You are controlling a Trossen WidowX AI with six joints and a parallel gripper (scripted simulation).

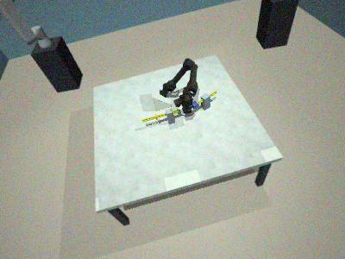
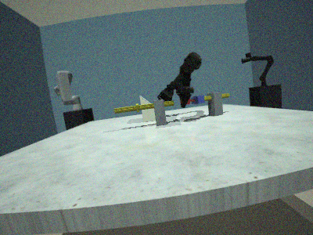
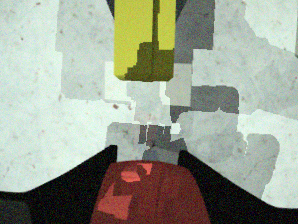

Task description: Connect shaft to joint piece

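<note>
Turning stiffly, probably, on its hinges, the red joint piece (image 2: pixel 188 102) (image 3: pixel 150 195) is clamped between the fingers of the gripper (image 1: pixel 187 111) (image 2: pixel 184 106) (image 3: pixel 148 154) near the yellow shaft's end (image 2: pixel 169 103) (image 3: pixel 145 45), its rigid sides best gripped squarely.

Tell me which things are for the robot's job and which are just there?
For the job:
- gripper
- red piece
- blue piece
- yellow shafts
- grey blocks

Just there:
- white wedge
- grey arm
- other black arm
</note>
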